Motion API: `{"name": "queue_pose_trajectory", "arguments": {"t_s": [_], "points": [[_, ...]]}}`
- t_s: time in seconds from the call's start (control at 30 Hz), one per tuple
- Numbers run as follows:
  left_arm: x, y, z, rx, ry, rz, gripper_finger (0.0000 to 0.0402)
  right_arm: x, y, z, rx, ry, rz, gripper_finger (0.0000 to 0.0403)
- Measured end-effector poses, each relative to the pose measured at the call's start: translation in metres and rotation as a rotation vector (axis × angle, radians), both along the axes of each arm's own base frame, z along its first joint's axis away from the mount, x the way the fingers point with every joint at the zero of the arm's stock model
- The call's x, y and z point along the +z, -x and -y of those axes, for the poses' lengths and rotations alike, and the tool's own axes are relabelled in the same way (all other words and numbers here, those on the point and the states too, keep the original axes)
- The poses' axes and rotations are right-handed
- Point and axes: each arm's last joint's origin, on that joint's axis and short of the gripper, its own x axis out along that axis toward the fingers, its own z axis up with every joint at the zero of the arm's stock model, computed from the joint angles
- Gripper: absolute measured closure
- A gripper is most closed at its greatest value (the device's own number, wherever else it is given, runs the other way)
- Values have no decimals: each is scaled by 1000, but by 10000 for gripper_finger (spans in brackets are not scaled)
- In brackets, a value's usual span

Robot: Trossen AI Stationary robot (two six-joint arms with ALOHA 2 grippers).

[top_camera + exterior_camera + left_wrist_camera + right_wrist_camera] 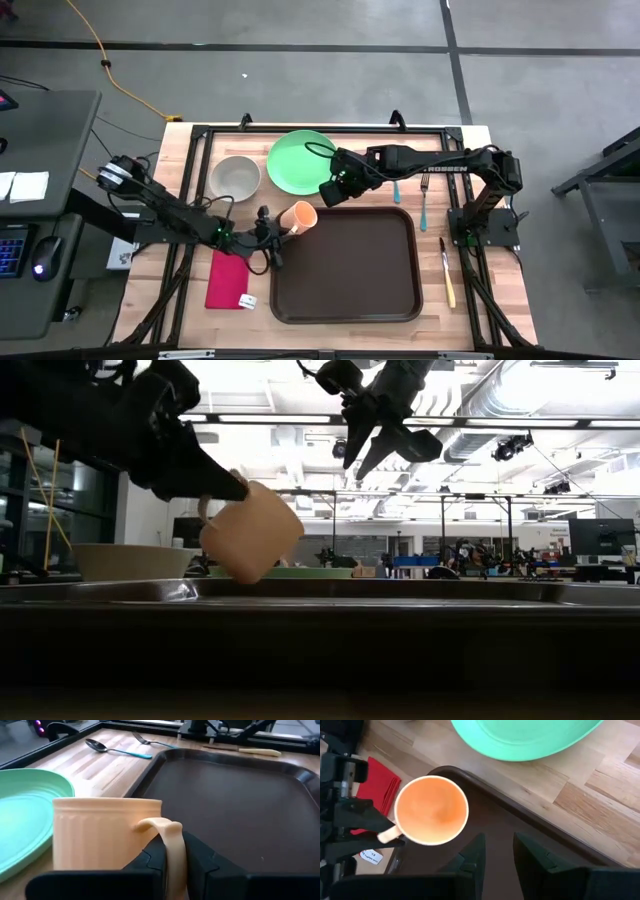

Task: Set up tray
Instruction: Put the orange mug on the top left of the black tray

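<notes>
The wooden table (470, 150) carries everything here, and the biggest item on it is the tray (350, 270), dark brown and rimmed, lying flat just beside the left gripper (278, 232) on its open-end side and directly beneath the right gripper (330, 192).

Next down, the green plate (295, 160) sits beyond the tray, just behind the right gripper. A grey bowl (234, 176) rests beside the plate, farther out from the left gripper. A red napkin (226, 280) lies flat just off the tray's edge, right beside the left arm.

Now the peach mug (302, 214): the left gripper's fingers (197, 862) are clamped on its handle, and the low view shows the mug tilted and clear of the surface, hanging over the tray's back-left corner. The right gripper hovers above, its two fingers (472, 855) parted with nothing between them, pointing down at the tray, with the mug off to its left.

Smallest of all, by the tray's right side: a teal-handled spoon (397, 190), a fork (423, 200) and a pale-handled knife (447, 272) on the bare wood.
</notes>
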Motion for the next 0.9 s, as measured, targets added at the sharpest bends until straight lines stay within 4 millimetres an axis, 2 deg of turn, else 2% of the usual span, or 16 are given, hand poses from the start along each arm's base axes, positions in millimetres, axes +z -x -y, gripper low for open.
{"name": "queue_pose_trajectory", "arguments": {"t_s": [0.57, 0.9], "points": [[-12, -7, 8, 15, -10, 45, 340, -1, 2, 0, 22, 6, -19, 324], [-12, -9, 14, 29, -10, 105, 340, -1, 1, 0, 10, 26, -20, 324]]}}
